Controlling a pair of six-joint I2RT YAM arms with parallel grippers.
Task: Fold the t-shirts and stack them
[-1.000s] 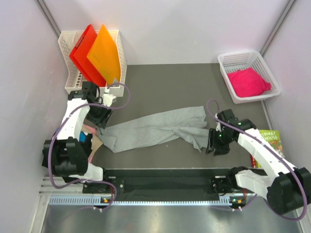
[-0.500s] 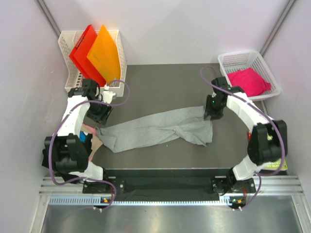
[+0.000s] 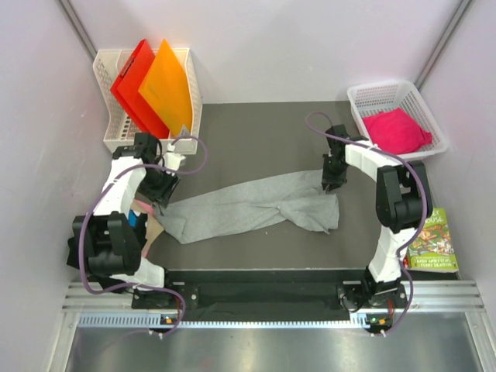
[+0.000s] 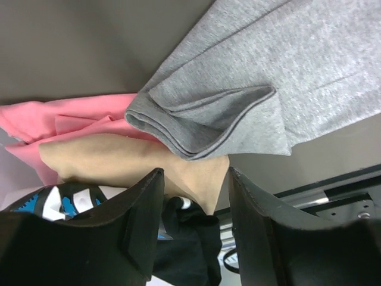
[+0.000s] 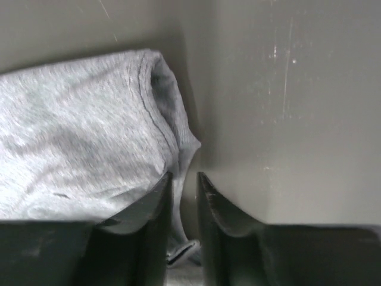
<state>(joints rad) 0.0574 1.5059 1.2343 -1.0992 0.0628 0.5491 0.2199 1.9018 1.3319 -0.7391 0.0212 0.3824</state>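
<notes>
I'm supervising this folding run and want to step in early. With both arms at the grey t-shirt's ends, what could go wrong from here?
1. The right gripper has only the thin hem corner of the large light grey t-shirt between its narrowed jaws, so the cloth may slip out when lifted.
2. The open left gripper hovers over soft pink cloth and tan cloth beside the shirt's folded corner, so it could grab the wrong layer.

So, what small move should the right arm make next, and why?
Probably close the right fingers fully on the grey t-shirt before lifting. Its hem corner sits in the narrow gap between them, but a firm pinch is not visible yet.
</notes>
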